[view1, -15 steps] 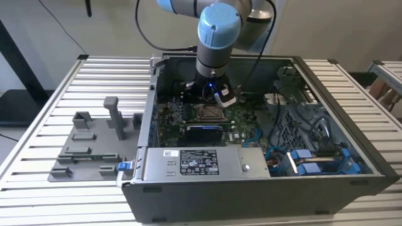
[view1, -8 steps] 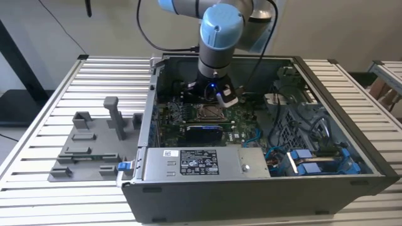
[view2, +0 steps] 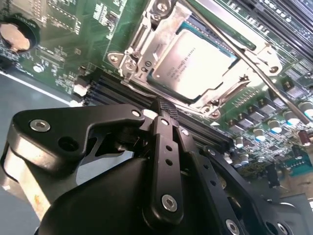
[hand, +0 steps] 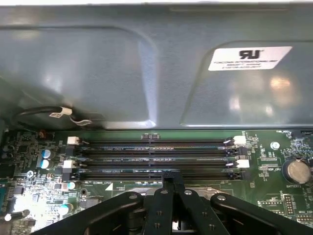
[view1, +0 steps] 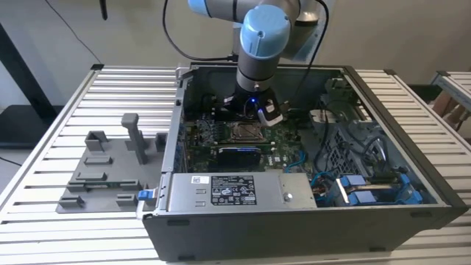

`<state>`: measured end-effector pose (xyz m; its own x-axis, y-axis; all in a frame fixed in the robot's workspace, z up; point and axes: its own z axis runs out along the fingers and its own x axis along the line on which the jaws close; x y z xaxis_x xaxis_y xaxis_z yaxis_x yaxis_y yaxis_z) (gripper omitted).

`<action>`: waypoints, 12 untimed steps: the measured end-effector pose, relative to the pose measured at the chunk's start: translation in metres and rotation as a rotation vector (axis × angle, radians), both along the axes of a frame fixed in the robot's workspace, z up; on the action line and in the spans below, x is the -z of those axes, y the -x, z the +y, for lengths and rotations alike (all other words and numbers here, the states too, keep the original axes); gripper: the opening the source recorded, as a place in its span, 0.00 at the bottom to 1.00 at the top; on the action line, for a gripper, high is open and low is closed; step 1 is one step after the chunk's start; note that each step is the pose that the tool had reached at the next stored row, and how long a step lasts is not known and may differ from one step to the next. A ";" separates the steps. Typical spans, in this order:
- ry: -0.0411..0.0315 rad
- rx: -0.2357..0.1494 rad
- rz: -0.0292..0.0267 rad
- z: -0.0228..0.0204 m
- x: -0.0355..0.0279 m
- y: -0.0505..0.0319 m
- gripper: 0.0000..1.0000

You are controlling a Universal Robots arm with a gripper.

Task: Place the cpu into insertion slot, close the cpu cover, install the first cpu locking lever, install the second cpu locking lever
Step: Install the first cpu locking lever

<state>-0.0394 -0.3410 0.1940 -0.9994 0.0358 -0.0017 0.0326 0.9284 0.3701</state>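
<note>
Chip (view1: 245,131) sits under the closed cover (view1: 234,132), at 6 o'clock from the hand (view1: 257,113) in the exterior view. Hand's pressed together, empty. Worry: it skids off the lever (view2: 254,65), which springs up.

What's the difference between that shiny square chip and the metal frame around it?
The cpu is a solid square with a smooth, pale top; the cpu cover is an open frame with a cut-out middle. The cpu sits inside and shows through that opening, while the cpu cover lies over its edges. The cpu's top is flat; the cpu cover has bent tabs. Both look metallic and lie flat on the green board.
</note>
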 end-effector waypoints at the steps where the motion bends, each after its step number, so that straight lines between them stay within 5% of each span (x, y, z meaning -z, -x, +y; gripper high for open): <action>1: 0.0001 0.000 0.0000 0.0000 0.0002 -0.0011 0.11; 12: 0.0008 0.000 0.0004 0.0005 0.0021 -0.0094 0.11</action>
